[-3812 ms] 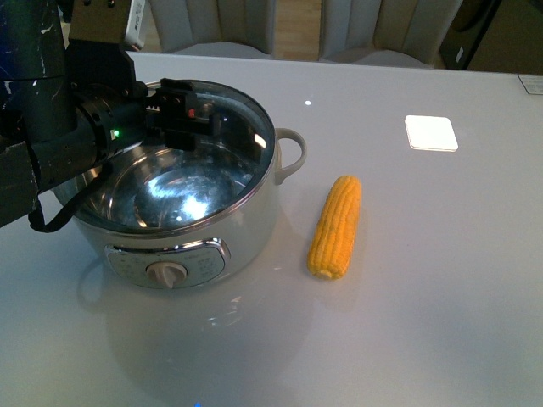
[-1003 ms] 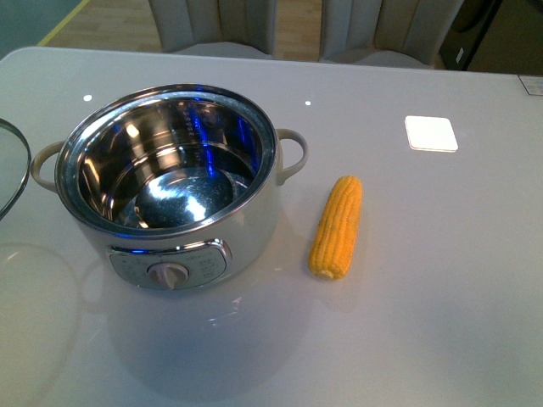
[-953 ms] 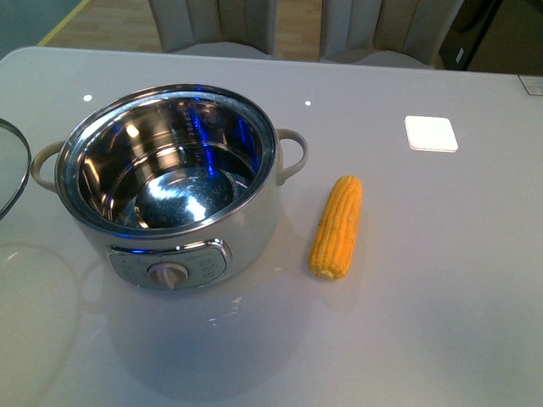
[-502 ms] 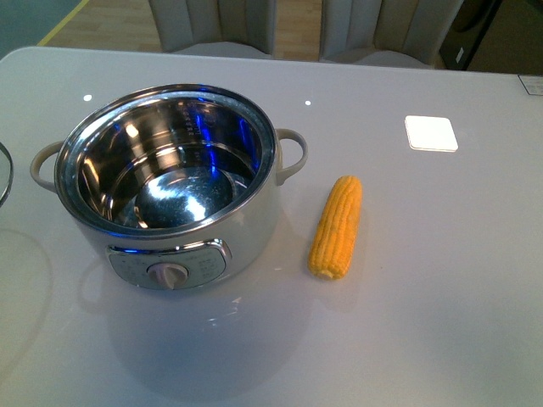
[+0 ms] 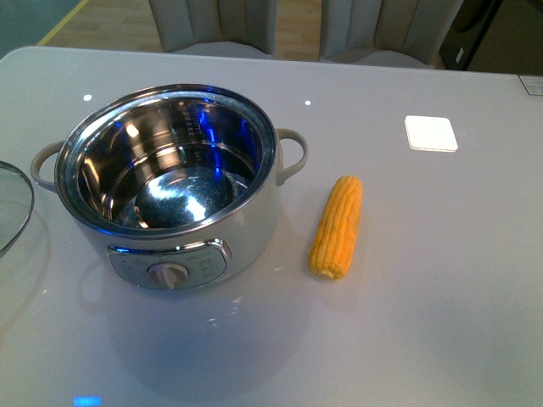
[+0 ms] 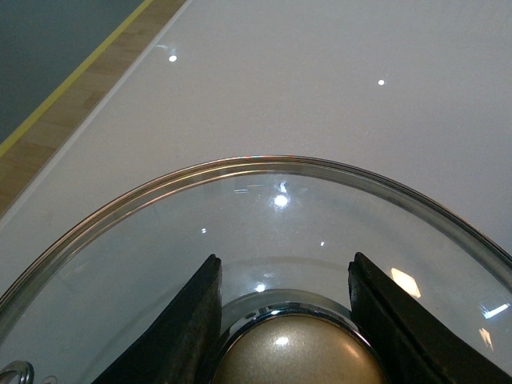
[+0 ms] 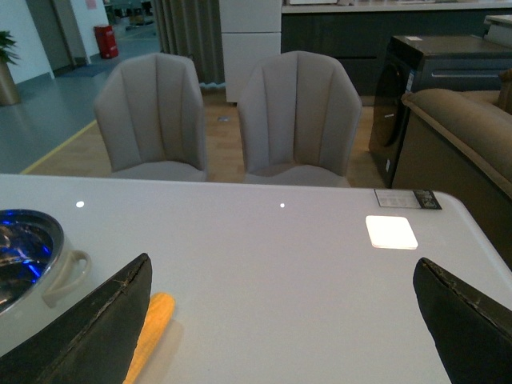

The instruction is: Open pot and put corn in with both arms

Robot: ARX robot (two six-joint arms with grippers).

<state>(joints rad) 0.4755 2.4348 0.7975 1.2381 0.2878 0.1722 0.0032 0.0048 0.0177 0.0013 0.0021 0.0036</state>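
**Q:** What is shown largest?

**A:** A glossy white table (image 5: 424, 322) is seen filling the front view. Two grey padded chairs (image 7: 152, 112) are set behind its far edge.

**Q:** Where is the pot found?

**A:** The pot (image 5: 246, 229) is placed upright on the left half of the table and is uncovered. Blue glints are reflected in its shiny steel bowl. A beige loop handle is seen on each side, and a dial (image 5: 167, 275) is set in the silver panel facing the camera.

**Q:** And the lid?

**A:** The glass lid (image 5: 13, 208) is cut off by the left edge of the front view, to the left of the pot and apart from it. Whether it is resting on the table cannot be told. In the left wrist view, the left gripper (image 6: 284, 320) is shown closed around the lid's gold-beige knob (image 6: 292, 356), with a black finger (image 6: 180, 328) set against each side.

**Q:** Where is the corn?

**A:** The corn (image 5: 336, 226) is laid flat on the table just to the right of the pot, not touching it. Its length is pointed away from the camera.

**Q:** How is the other gripper held?

**A:** The right gripper (image 7: 288, 320) is spread wide above the table, with only its two dark fingers seen in the right wrist view.

**Q:** Anything smaller?

**A:** A small white square pad (image 5: 431, 132) is laid flat further back on the right, well apart from the corn.
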